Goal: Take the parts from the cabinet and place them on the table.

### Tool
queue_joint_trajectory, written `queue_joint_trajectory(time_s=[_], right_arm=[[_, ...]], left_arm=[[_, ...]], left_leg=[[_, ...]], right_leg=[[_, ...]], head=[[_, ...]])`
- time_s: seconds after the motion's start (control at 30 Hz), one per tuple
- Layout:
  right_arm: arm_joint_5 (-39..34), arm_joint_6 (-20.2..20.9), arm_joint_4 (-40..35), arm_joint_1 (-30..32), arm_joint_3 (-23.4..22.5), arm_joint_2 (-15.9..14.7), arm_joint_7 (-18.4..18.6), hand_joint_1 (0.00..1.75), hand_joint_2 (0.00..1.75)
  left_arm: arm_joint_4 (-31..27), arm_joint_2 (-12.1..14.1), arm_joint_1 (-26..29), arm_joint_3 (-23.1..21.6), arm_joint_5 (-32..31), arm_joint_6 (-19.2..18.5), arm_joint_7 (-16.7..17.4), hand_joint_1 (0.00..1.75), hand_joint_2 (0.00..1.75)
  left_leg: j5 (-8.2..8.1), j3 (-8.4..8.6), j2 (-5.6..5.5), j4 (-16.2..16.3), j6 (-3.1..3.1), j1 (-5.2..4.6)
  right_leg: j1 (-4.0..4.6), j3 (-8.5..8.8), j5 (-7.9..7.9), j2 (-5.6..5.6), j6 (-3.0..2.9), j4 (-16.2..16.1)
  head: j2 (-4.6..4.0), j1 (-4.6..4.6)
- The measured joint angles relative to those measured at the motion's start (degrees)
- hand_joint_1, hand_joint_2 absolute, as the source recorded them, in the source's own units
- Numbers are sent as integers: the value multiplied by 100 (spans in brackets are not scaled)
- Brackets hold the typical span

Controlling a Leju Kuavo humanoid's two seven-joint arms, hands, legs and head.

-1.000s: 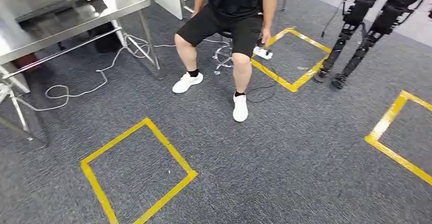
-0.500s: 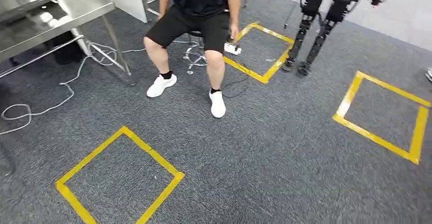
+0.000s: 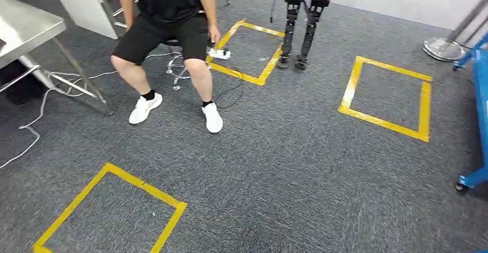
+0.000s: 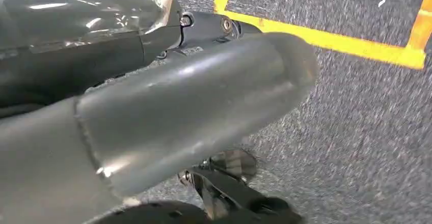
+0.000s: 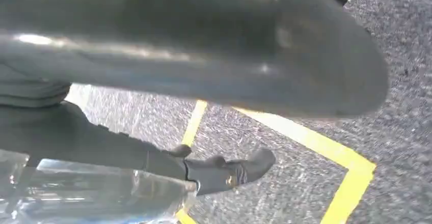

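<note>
The steel table (image 3: 23, 29) stands at the far left of the head view, only its corner and legs showing. A blue frame on castors (image 3: 480, 92) comes in at the right edge; I cannot tell what it carries. My left hand (image 4: 193, 107) hangs above the carpet, thick grey thumb stretched out and a dark finger (image 4: 209, 25) lying straight beside it, nothing between them. My right hand (image 5: 204, 56) hangs the same way, thumb extended over a straight dark finger (image 5: 224, 170), with nothing held.
A person (image 3: 167, 29) sits on a stool ahead on the left, feet on the carpet. Another robot's black legs (image 3: 299, 23) hang behind a yellow taped square (image 3: 247, 52). More taped squares (image 3: 385, 92) (image 3: 109, 207) mark the floor. Cables (image 3: 34, 121) trail by the table; a round stand base (image 3: 440, 49) sits far right.
The whole picture has slid left: the camera has turned right. The table has nearly left the view, and the blue frame and the round stand base have come in at the right.
</note>
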Motion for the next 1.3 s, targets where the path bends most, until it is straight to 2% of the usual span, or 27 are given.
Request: queue_joint_trajectory(time_s=[0.03,0.1,0.13,0.17,0.23,0.3,0.33,0.37,0.43,0.5,0.53,0.6,0.63,0.67,0.73,0.8,0.83,0.87,0.9,0.97,1.0,1.03,1.1,1.13,1.17,1.2,1.3], right_arm=[[4,-4,2,12,0,0,4,0,0],[13,-15,2,16,0,2,46,0,0],[28,-19,2,13,0,13,85,0,0],[42,-22,2,-3,0,17,125,0,0],[57,-31,2,-12,0,37,232,0,0],[57,-44,4,5,0,57,295,0,0],[55,-46,4,1,0,59,308,0,0],[48,-57,4,-12,0,70,328,0,0],[17,-87,4,-48,-2,87,356,0,0],[-9,-105,4,-50,-15,92,380,0,0],[-13,-105,4,-39,-28,92,387,0,0],[-13,-107,4,-40,-42,90,371,0,0],[-9,-105,4,-56,-44,90,348,0,0],[9,-101,4,-86,-42,114,326,0,0],[26,-98,2,-100,-42,122,302,0,0],[42,-96,4,-93,-42,122,293,0,0],[55,-90,2,-93,-42,122,286,0,0],[63,-79,2,-92,-42,120,282,0,0],[92,-74,4,-97,-44,124,282,0,0],[96,-37,2,-111,-42,144,284,0,0],[98,-33,4,-109,-42,153,286,0,0],[98,-26,4,-105,-42,157,291,0,0],[103,-9,4,-94,-42,155,299,0,0],[116,2,4,-96,-42,155,297,0,0],[137,24,4,-103,-42,153,278,0,0],[153,33,2,-131,-42,149,264,0,0],[186,81,4,-90,-42,131,199,0,0]], left_arm=[[0,0,3,0,2,0,0,0,0],[0,2,-2,0,0,-2,2,0,0],[0,4,-5,0,0,-4,13,0,0],[2,7,-6,-2,0,-13,46,0,0],[2,4,-17,-4,-20,-37,127,0,0],[0,0,-31,-9,-68,-46,168,0,0],[0,0,-51,-20,-94,-57,173,0,0],[0,7,-54,-41,-133,-72,170,0,0],[0,15,-51,-92,-206,-116,175,0,0],[0,11,-88,-164,-256,-120,243,0,0],[0,9,-114,-179,-271,-153,260,0,0],[0,9,-181,-190,-280,-212,291,0,0],[0,13,-216,-190,-269,-227,310,0,0],[0,42,-233,-190,-243,-227,315,0,0],[-2,63,-255,-190,-232,-236,319,0,0],[-4,66,-310,-190,-199,-236,319,0,0],[-11,74,-333,-190,-188,-232,313,0,0],[-11,85,-333,-190,-175,-223,304,0,0],[-11,85,-325,-190,-158,-219,297,0,0],[-9,96,-293,-190,-131,-219,293,0,0],[-9,101,-281,-190,-129,-219,295,0,0],[-9,107,-271,-190,-125,-219,295,0,0],[-9,118,-271,-190,-122,-219,297,0,0],[-9,122,-272,-190,-120,-219,297,0,0],[-4,125,-260,-190,-112,-216,297,0,0],[-4,125,-254,-188,-100,-212,286,0,0],[-4,116,-245,-184,-66,-162,258,0,0]], left_leg=[[195,84,-6,-204,4,1],[742,532,-91,-1165,33,21],[922,735,-359,-1618,45,54],[838,778,-651,-1758,52,65],[854,736,-479,-1733,118,9],[933,766,-310,-1820,245,-1],[990,773,-221,-1877,302,18],[1004,767,-153,-1893,349,0],[1004,747,67,-1893,356,-26],[1004,724,255,-1891,354,-36],[1002,725,331,-1890,351,-33],[997,745,475,-1888,333,-23],[988,763,542,-1885,300,-25],[955,770,599,-1866,245,-83],[936,809,714,-1868,170,-104],[924,852,868,-1888,112,-68],[849,837,724,-1808,58,-6],[678,750,386,-1602,47,0],[384,556,145,-1142,43,10],[-34,115,6,-204,36,9],[-59,-21,-8,42,38,9],[66,-13,-9,-24,49,10],[578,321,-54,-791,64,30],[823,530,-223,-1258,58,65],[913,644,-607,-1597,58,110],[871,659,-631,-1682,55,103],[901,658,-407,-1673,171,5]], right_leg=[[0,5,2,87,4,6],[-4,19,4,260,14,37],[-4,3,6,328,22,60],[61,-48,-1,384,63,114],[29,-123,53,509,170,72],[27,-207,113,627,270,40],[30,-237,68,298,244,149],[47,-384,-113,-1,213,392],[16,-858,-581,-142,175,1350],[-11,-1107,-753,-153,250,1953],[-17,-1009,-692,-162,301,1832],[-42,-453,-390,-266,418,924],[-52,-95,-256,-493,443,338],[-17,75,-210,-778,391,36],[33,43,-112,-650,270,58],[50,-30,-105,-514,202,48],[-94,52,-70,-439,137,16],[-67,43,-45,-395,82,16],[-47,25,-39,-341,21,16],[-4,1,-27,-181,-1,16],[11,0,-26,-91,-1,18],[12,8,-26,9,0,23],[9,31,-25,173,6,38],[7,32,-25,242,11,59],[25,-14,-31,304,22,98],[83,-67,-47,369,64,164],[8,-209,34,583,229,97]], head=[[0,-4],[0,-7],[2,-4],[0,-4],[2,6],[0,2],[2,11],[0,39],[2,46],[2,46],[2,48],[2,48],[2,52],[2,74],[2,4],[0,9],[2,2],[0,-14],[2,-26],[2,-22],[2,-24],[2,-26],[0,-28],[2,-26],[2,-26],[2,-11],[2,-11]])
